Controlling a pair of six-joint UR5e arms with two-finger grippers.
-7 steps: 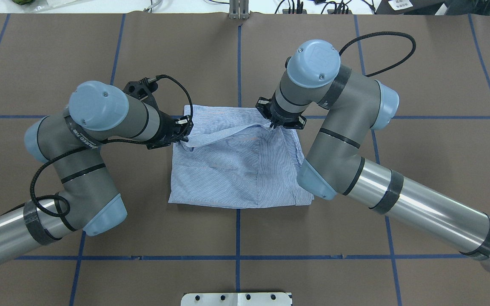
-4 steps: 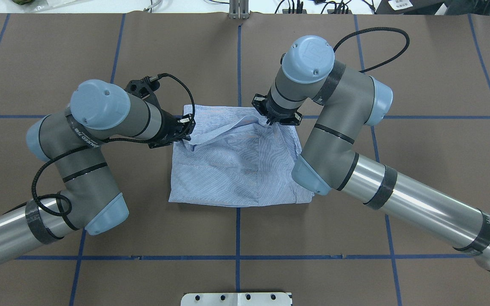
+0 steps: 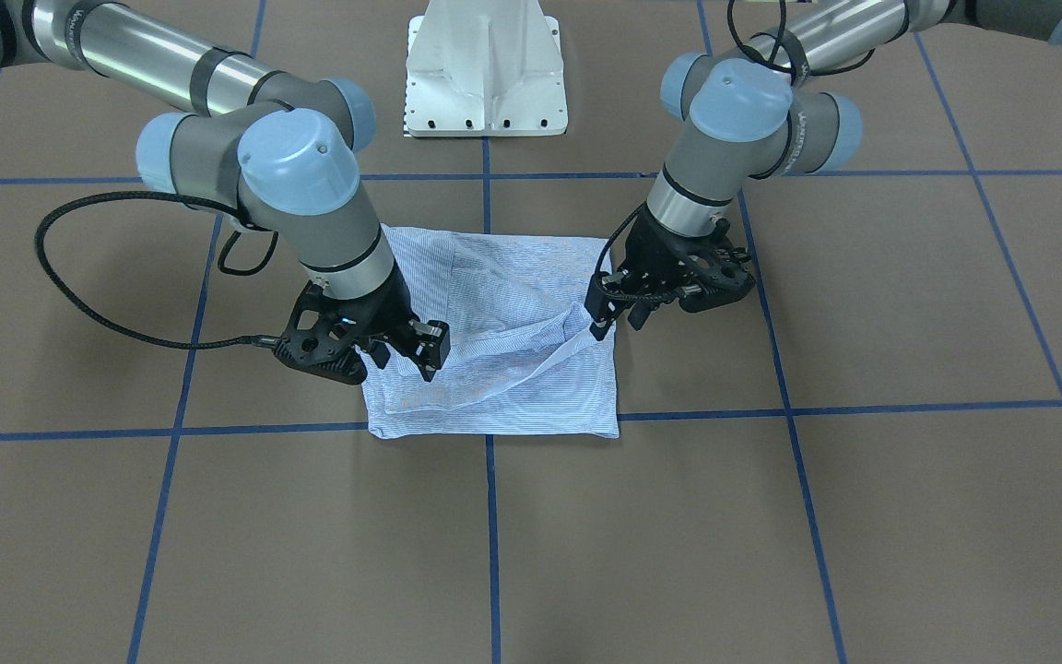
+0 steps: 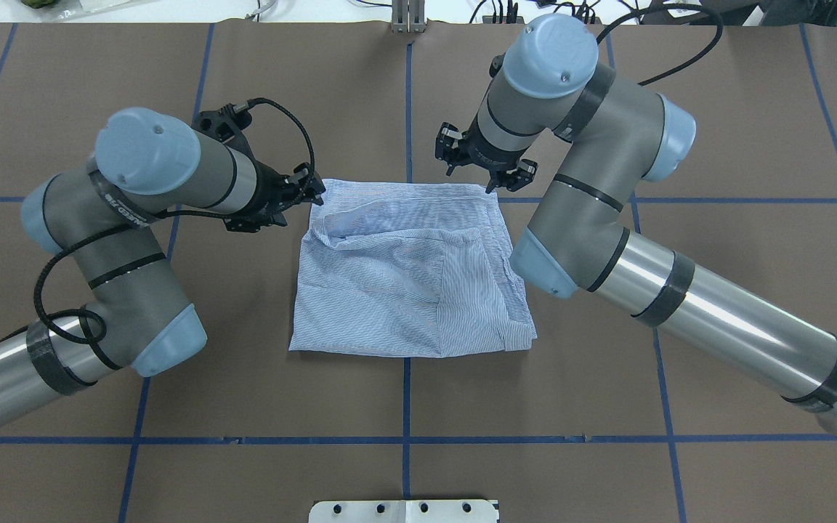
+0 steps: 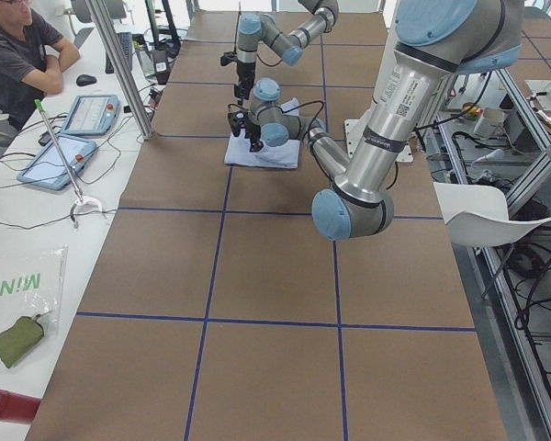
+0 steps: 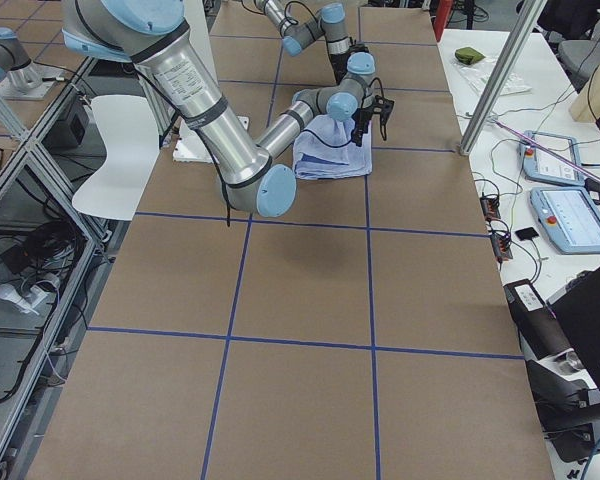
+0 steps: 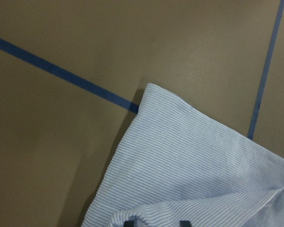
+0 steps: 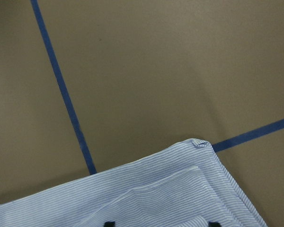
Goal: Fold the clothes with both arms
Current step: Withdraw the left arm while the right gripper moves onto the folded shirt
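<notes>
**Shirt folded on counter, both arms' jaws released at its far corners**

The light blue striped shirt (image 4: 404, 290) lay folded into a rough square near the middle of the brown counter (image 4: 607, 378). It sat across one blue tape line (image 4: 406, 392), and its far edge, the one away from the robot, ran along a crossing line. A raised crease ran across the far part of the cloth and bunched up near the far corner on the robot's left side. The near edge lay flat.

The left gripper (image 4: 312, 192) hung right at that bunched far-left corner, tilted in toward the shirt. Its jaws were released and about half open. In the left wrist view the two fingertips (image 7: 128, 222) showed separately at the bottom edge, with rumpled cloth beneath them.

The right gripper (image 4: 471, 173) hung above the far-right corner. Its jaws were released and spread wider than the left pair. In the right wrist view its fingertips (image 8: 109, 223) stood well apart over the flat, layered corner of the shirt.

The white pedestal base (image 3: 485, 74) stood on the robot's side of the shirt. In the left side view, a person (image 5: 18, 55) sat at a side bench beyond the counter.
</notes>
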